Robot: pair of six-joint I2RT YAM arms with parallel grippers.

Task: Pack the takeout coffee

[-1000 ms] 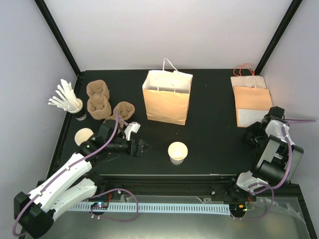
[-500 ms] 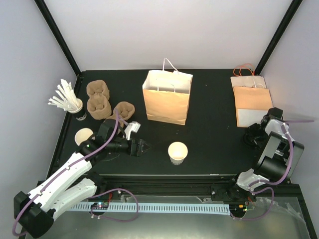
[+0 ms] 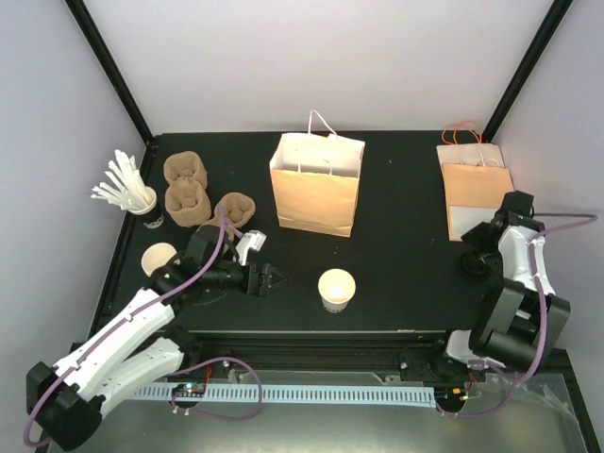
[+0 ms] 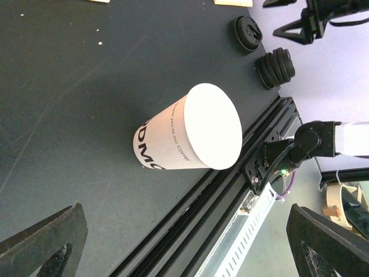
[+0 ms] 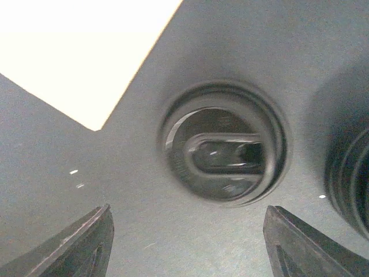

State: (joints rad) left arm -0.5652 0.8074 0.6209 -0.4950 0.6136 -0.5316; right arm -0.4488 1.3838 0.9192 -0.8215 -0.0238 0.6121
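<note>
Now right tool (image 5: pixel 188 216) gapes wide over black lid (image 5: pixel 225 151); left tool (image 3: pixel 274 279) wide, facing cup (image 4: pixel 190 135).

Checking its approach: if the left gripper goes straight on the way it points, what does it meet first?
The white paper cup, standing ahead of the left gripper roughly in line with its open jaws; nothing seems to lie between, though height is unclear.
</note>
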